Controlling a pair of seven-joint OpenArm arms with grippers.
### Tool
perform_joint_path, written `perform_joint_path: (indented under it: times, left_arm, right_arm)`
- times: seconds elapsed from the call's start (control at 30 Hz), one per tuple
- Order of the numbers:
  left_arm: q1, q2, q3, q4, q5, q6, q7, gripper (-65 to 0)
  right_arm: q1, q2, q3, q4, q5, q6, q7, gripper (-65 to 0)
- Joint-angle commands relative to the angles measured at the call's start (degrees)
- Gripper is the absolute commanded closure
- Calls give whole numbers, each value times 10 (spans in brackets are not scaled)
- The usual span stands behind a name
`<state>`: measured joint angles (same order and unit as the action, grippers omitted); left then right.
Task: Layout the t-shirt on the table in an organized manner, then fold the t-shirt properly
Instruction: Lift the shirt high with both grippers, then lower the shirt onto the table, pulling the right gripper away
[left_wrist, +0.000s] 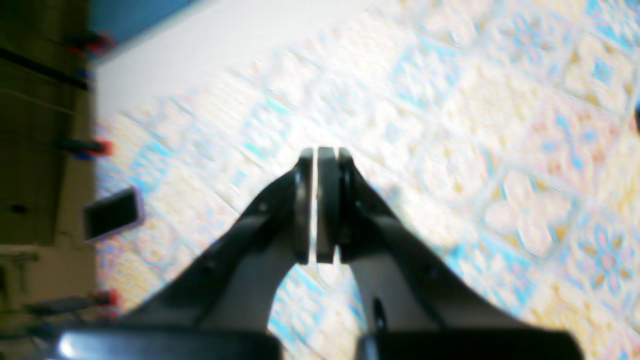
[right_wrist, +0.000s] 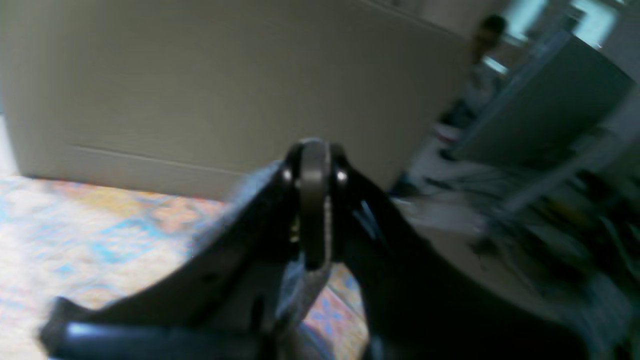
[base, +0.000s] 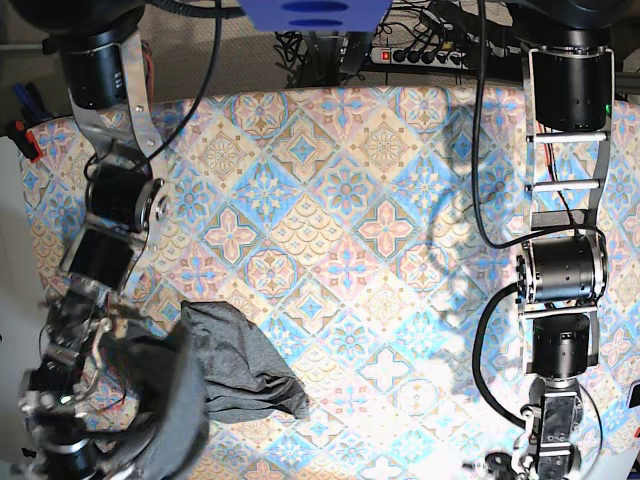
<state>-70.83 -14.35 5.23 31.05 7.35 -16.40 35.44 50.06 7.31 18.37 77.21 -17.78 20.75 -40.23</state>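
**T-shirt bunched at the lower left, one end lifted by the right arm**

In the base view, the t-shirt (base: 225, 365) is seen crumpled at the lower left of the frame. Part of it lies flat on the table (base: 380, 230), spreading toward the lower centre, while another part is drawn upward in a dark fold at the far lower left, where the right arm's wrist is beside the cloth. The right gripper itself is not hidden in that view by the fabric.

In the right wrist view, the right gripper (right_wrist: 314, 200) is shown with its jaws pressed together, and a strip of grey cloth is seen pinched between them and hanging below the tips toward the bottom centre of the frame. The patterned table cloth is visible at the lower left of that view, with a plain beige panel (right_wrist: 200, 85) filling the upper left; the picture is blurred.

In the left wrist view, the left gripper (left_wrist: 316, 205) is shown nearly closed, only a thin bright slit being left between the pads, and nothing is held. Bare patterned table lies beneath it. A dark phone (left_wrist: 112, 214) is seen at the left edge of that view, lying on the cloth.
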Motion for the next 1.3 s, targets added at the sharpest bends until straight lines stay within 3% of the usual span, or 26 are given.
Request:
perform_joint_path:
  times: [0.0, 0.07, 0.13, 0.2, 0.33, 0.57, 0.67, 0.8, 1.03, 1.17, 1.27]
  left_arm:
    - [-42, 3, 1, 56, -5, 3, -24, 0]
    - [-42, 11, -3, 141, -5, 3, -24, 0]
    - [12, 16, -4, 224, -5, 3, -24, 0]
    - [53, 30, -4, 273, -5, 3, -24, -40]
    - [91, 52, -4, 300, -4, 3, -24, -101]
    - [169, 67, 1, 374, -5, 2, -24, -106]
    - [204, 76, 7, 413, -5, -14, -26, -106]
    - [238, 105, 38, 419, -1, -54, -27, -106]
    - [271, 154, 46, 418, -5, -57, -29, -107]
    - [269, 170, 47, 396, -5, -57, -91, -110]
    - [265, 200, 45, 342, -5, -57, -127, -163]
  right_arm:
    - [5, -10, -29, 17, 13, 13, 14, 0]
    - [-25, -10, -68, 50, 13, 13, 14, 0]
    - [-55, -10, -102, 104, 13, 13, 14, 0]
    - [-56, -10, -127, 165, 13, 13, 14, 0]
    - [-56, -11, -164, 260, 13, 13, 14, 0]
    - [-60, -12, -196, 326, 14, 13, 16, 0]
    - [-61, -33, -203, 331, 13, 13, 16, 0]
    - [-61, -70, -201, 334, 11, 13, 16, 0]
    - [-60, -80, -206, 343, 10, 13, 17, 0]
    - [-65, -80, -206, 347, 9, 13, 15, 0]
    - [-76, -80, -210, 347, 9, 13, 15, 0]
